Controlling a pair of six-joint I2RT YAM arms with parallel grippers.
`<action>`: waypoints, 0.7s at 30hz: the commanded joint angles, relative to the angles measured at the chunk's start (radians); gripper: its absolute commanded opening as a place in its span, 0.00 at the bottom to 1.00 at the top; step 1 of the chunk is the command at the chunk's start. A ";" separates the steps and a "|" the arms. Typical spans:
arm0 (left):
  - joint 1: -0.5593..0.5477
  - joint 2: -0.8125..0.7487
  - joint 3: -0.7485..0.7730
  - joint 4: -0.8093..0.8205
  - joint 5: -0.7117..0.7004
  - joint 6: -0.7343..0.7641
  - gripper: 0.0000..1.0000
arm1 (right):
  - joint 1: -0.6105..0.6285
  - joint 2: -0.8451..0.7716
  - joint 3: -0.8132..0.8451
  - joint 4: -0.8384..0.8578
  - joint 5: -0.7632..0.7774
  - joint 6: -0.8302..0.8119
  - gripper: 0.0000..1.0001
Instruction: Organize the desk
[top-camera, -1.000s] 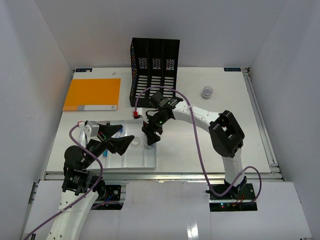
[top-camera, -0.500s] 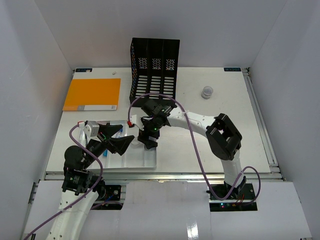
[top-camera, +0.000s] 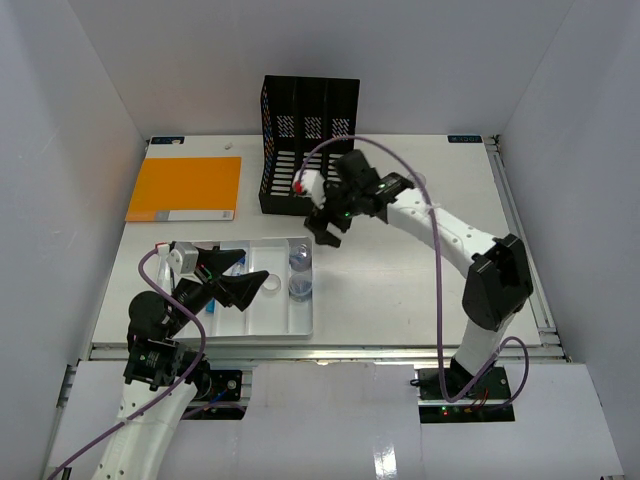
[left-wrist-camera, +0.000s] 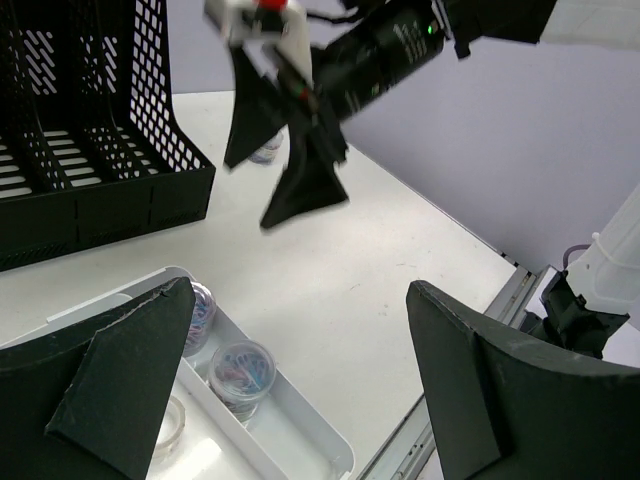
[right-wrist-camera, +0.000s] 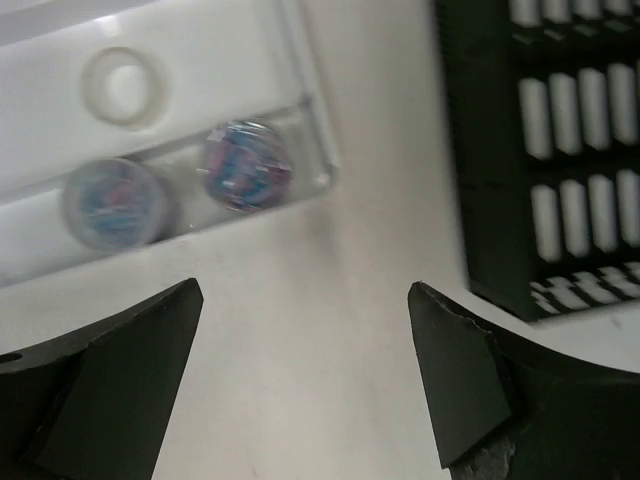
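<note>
The desk (top-camera: 400, 290) is a wide white tabletop. On its front left lies a white compartmented tray (top-camera: 300, 330). Two clear jars of coloured paper clips (top-camera: 300, 261) (top-camera: 299, 288) stand in the tray's right compartment, also seen from the right wrist (right-wrist-camera: 246, 165) (right-wrist-camera: 112, 200). A clear tape ring (right-wrist-camera: 124, 84) lies in the compartment beside them. My right gripper (top-camera: 325, 230) hangs open and empty above bare desk between the tray and the file rack. My left gripper (top-camera: 238, 278) is open and empty over the tray's middle.
A black mesh file rack (top-camera: 308, 145) stands at the back centre. An orange folder (top-camera: 186, 188) lies at the back left. Another small jar (top-camera: 414, 184) stands at the back right. Metal rails (top-camera: 520, 240) edge the desk.
My right gripper has lifted off the tray's right compartment and swung back toward the file rack, its jaws wider. Two jars now show in the tray. The left arm has not moved.
</note>
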 joint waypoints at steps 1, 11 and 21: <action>0.003 0.010 0.010 0.006 0.007 0.007 0.98 | -0.271 -0.057 -0.019 0.134 0.063 0.145 0.90; 0.003 0.038 0.010 0.013 0.021 0.006 0.98 | -0.677 0.076 -0.011 0.291 0.079 0.436 0.99; 0.002 0.057 0.011 0.014 0.025 0.006 0.98 | -0.678 0.335 0.190 0.288 0.220 0.556 0.90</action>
